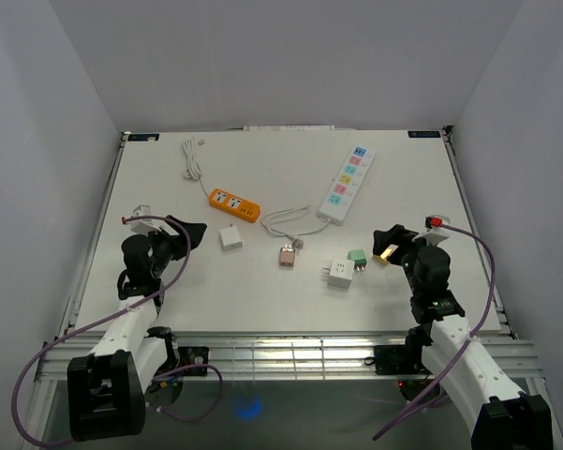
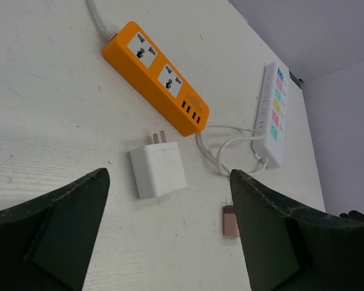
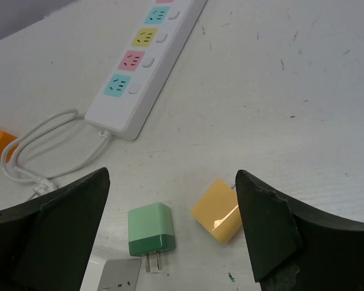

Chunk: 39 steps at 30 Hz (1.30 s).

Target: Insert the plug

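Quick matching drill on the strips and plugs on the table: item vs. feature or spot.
1. orange power strip
2. white power strip
3. green plug
4. white charger

A. prongs point toward the orange strip
B. row of coloured sockets
C. two sockets plus USB ports
D. lies beside the yellow plug

Pairs: 1-C, 2-B, 3-D, 4-A

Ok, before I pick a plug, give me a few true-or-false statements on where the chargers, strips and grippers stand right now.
1. The white charger is plugged into the orange power strip. False: it lies loose beside the strip, with its prongs bare.
2. The left gripper and right gripper are both open and empty. True.
3. The green charger lies next to the yellow charger. True.
4. The white power strip has a plug in every socket. False: the sockets in view are empty.
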Each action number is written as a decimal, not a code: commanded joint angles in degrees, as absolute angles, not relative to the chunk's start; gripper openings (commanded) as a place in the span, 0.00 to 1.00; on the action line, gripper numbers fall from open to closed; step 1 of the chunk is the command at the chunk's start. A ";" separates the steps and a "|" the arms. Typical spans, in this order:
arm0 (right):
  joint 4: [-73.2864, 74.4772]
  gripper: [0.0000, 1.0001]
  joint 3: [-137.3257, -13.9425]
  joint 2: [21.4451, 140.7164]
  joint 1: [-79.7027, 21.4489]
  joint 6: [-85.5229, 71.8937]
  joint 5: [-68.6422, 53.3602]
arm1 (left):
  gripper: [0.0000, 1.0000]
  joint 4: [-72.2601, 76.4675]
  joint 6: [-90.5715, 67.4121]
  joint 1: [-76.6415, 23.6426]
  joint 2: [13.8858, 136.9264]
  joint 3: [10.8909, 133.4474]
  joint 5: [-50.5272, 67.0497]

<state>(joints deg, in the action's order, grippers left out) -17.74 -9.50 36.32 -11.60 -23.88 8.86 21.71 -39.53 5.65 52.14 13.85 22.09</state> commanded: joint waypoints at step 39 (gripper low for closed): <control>11.51 0.96 -26.80 53.78 -43.15 -39.62 25.75 | 0.98 21.97 -42.10 4.75 58.27 15.56 24.61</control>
<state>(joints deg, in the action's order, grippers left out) 9.08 -23.27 51.77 -41.78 -35.90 22.65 22.52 -42.06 5.34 58.04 13.39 24.88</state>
